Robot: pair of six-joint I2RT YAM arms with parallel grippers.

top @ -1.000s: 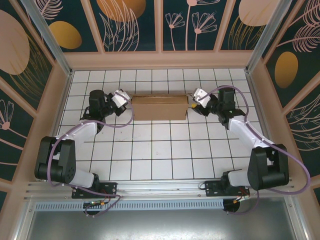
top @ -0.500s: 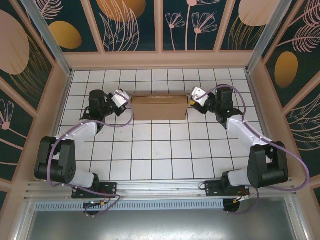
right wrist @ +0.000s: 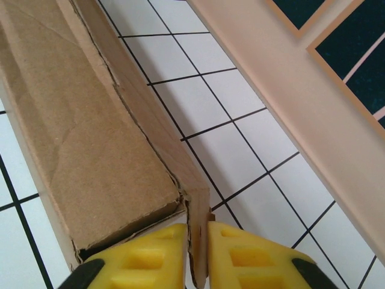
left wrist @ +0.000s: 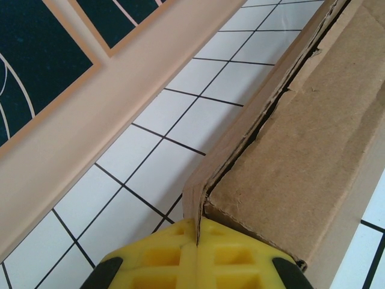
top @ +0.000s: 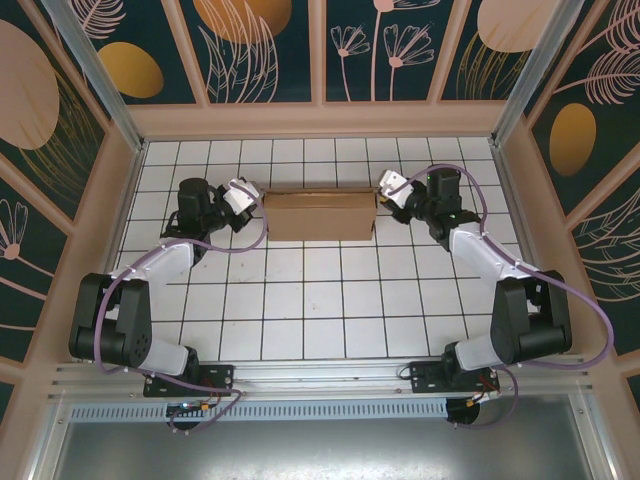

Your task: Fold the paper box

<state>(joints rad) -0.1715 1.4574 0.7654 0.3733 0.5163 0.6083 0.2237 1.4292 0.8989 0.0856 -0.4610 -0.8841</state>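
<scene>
The paper box (top: pixel 320 215) is a closed brown cardboard box lying lengthwise on the white tiles near the back wall. My left gripper (top: pixel 256 204) is at its left end. In the left wrist view its yellow fingers (left wrist: pixel 240 256) are pressed together on the upright back-wall edge at the corner of the paper box (left wrist: pixel 313 138). My right gripper (top: pixel 382 200) is at the right end. In the right wrist view the right gripper (right wrist: pixel 197 241) has the end of the back wall of the paper box (right wrist: pixel 78 126) pinched between both yellow fingers (right wrist: pixel 252 256).
A peach wooden ledge (top: pixel 320 120) runs along the back just behind the box, seen close in the left wrist view as a ledge (left wrist: pixel 90 120) and in the right wrist view as a ledge (right wrist: pixel 313 102). Side walls border the tiled floor (top: pixel 320 300), with open tiles in front of the box.
The right gripper has slid left and back to the box's right rear corner and closed on its wall edge. The left gripper and the box have stayed put.
</scene>
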